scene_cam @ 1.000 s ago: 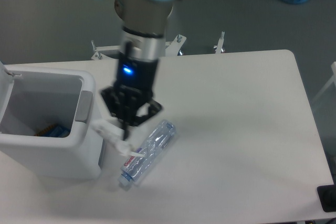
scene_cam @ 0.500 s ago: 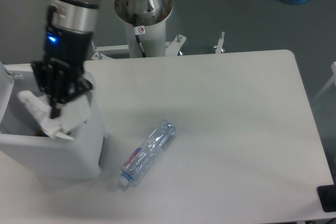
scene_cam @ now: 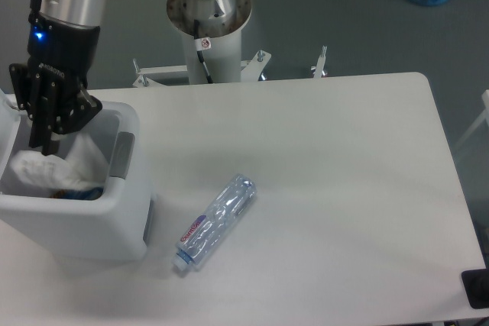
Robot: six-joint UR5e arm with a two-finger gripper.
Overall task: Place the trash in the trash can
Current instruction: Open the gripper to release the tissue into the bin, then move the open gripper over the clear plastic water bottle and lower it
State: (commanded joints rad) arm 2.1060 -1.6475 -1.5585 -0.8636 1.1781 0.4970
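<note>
Crushed bottle (scene_cam: 214, 221) lies on the white surface (scene_cam: 328, 188), just beside the bin (scene_cam: 92, 223); crumpled wrapper (scene_cam: 57, 167) is dropping into the bin; tool (scene_cam: 43, 140) hangs above it, its fingers apart.

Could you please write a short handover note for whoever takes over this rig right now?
Gripper: hangs over the open trash can, its fingers apart; it has let go of the wrapper.
Wrapper: is still dropping into the can, above something blue.
Bottle: lies on its side on the table, right of the can, untouched.
Done: wrapper let go over the can.
Left: pick up the bottle and drop it in the can.
</note>
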